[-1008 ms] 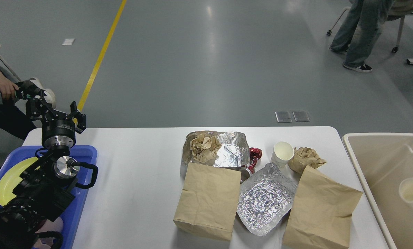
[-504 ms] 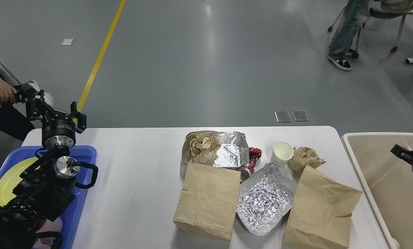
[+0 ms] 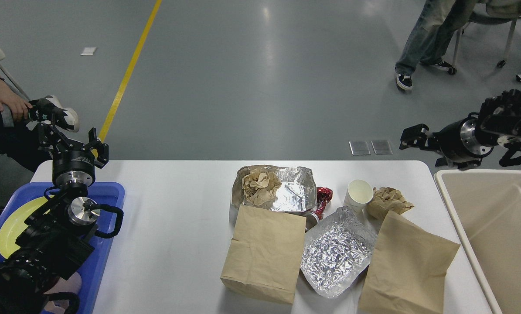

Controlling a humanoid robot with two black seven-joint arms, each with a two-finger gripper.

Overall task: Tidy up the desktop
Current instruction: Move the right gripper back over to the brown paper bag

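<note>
The white desktop (image 3: 177, 209) carries a litter pile right of centre. It holds a foil tray (image 3: 293, 192) with crumpled brown paper (image 3: 258, 185), a red wrapper (image 3: 322, 194) and a white paper cup (image 3: 359, 194). A second paper wad (image 3: 389, 201), a crinkled foil sheet (image 3: 336, 250) and two flat brown paper bags (image 3: 264, 253) (image 3: 408, 266) also lie there. My left gripper (image 3: 73, 141) is open and empty above the table's far left corner. My right gripper (image 3: 420, 150) is open and empty, in the air beyond the far right corner.
A blue tray (image 3: 112, 192) with a yellow plate (image 3: 14, 222) sits at the left edge under my left arm. A beige bin (image 3: 495, 209) stands beside the table's right end. A seated person's hand (image 3: 7, 102) is near my left gripper. Another person walks at the far right.
My right arm has risen from the bin up and to the left, past the table's far right corner. The cup seen in the bin 1 s ago no longer shows. The left arm has not moved.
</note>
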